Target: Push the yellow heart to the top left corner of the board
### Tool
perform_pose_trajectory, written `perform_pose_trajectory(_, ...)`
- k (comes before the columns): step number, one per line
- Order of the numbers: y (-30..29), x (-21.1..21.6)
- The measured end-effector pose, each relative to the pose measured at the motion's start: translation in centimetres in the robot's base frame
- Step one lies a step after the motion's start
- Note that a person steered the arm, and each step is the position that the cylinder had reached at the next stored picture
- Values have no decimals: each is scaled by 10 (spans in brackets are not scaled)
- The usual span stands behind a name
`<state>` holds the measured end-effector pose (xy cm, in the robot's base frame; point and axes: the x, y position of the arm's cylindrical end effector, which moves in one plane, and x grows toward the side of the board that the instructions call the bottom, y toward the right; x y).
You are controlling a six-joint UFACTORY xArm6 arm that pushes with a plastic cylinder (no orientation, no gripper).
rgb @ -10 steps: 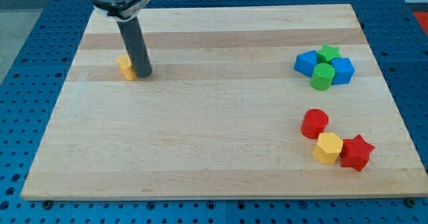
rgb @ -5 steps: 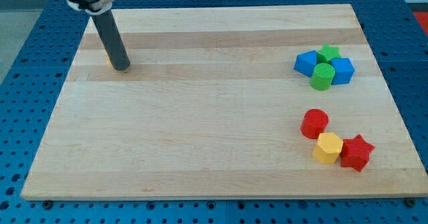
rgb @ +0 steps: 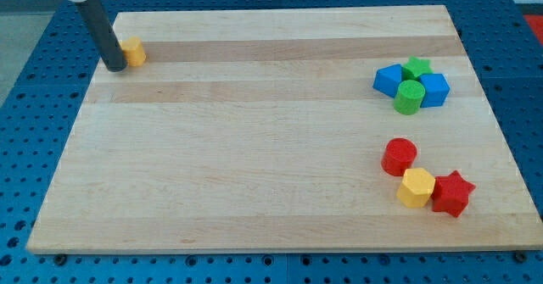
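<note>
The dark rod comes down from the view's top left, and my tip [rgb: 113, 66] rests on the surface [rgb: 254, 148] right at its left edge, touching the left side of the yellow heart [rgb: 132, 52]. That heart sits near the top left corner of the board, just inside the left edge. The end effector here is only that plain rod, with nothing that opens or closes, and it grips nothing. Well apart, toward the view's right, a tight cluster holds a green star [rgb: 417, 67], a blue block [rgb: 389, 80], another blue block [rgb: 434, 90] and a green cylinder [rgb: 409, 97]. Lower on the right, a red cylinder [rgb: 399, 157], a yellow hexagonal block [rgb: 416, 187] and a red star [rgb: 452, 193] sit in a touching row.
</note>
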<state>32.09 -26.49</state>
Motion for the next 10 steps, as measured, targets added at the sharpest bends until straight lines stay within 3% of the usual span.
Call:
perform_pose_trajectory(1,2,-16)
perform_pose_trajectory(7,33,-17)
perform_pose_trajectory(10,42,-53)
